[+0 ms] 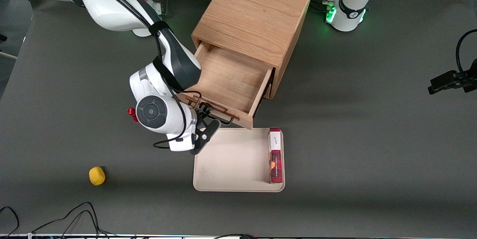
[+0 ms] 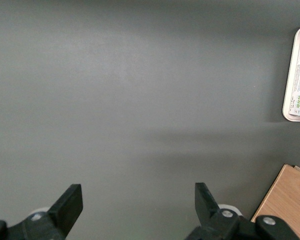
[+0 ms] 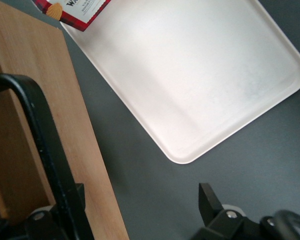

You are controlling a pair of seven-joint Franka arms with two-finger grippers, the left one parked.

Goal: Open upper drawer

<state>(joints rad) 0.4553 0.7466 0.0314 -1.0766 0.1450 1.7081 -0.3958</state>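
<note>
Front view: the upper drawer (image 1: 233, 82) juts well out of the oak cabinet (image 1: 257, 15) at frame centre, its bare floor showing, its front edge just short of the beige tray (image 1: 231, 160). The gripper (image 1: 207, 121) sits at the drawer front, the black handle (image 1: 220, 114) running crosswise between the spread fingers.

Right wrist view: the handle (image 3: 45, 150) passes close against one finger (image 3: 72, 205); the other finger (image 3: 210, 202) stands clear, so the fingers appear released. The drawer front (image 3: 65, 125) lies alongside.

Left wrist view: mostly bare desk (image 2: 140, 100), with the tray's edge and a corner of the cabinet at the right.
</note>
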